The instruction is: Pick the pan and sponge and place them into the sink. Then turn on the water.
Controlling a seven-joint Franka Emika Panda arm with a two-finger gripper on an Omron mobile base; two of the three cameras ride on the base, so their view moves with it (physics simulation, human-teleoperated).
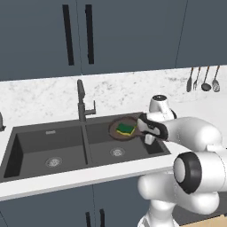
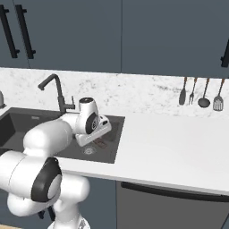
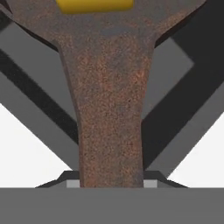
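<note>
The dark brown pan (image 1: pixel 120 128) hangs level over the right basin of the dark-grey sink (image 1: pixel 48 131), near its back right corner. The green and yellow sponge (image 1: pixel 126 129) lies inside the pan. My gripper (image 1: pixel 141 126) is shut on the pan's handle from the right. In the hand view the rusty-brown handle (image 3: pixel 111 109) runs up from between my fingertips (image 3: pixel 150 183) to the pan's bowl, with the sponge's yellow edge (image 3: pixel 94 4) at the top. The tall dark tap (image 1: pixel 81 99) stands behind the divider, and no water falls from it.
White counter (image 2: pixel 170 143) stretches to the right of the sink (image 2: pixel 27 125). Several utensils (image 2: pixel 201 91) hang on the marble backsplash at the far right. Dark cabinets (image 1: pixel 80 35) hang above. The left basin holds just its steel drain (image 1: pixel 53 161).
</note>
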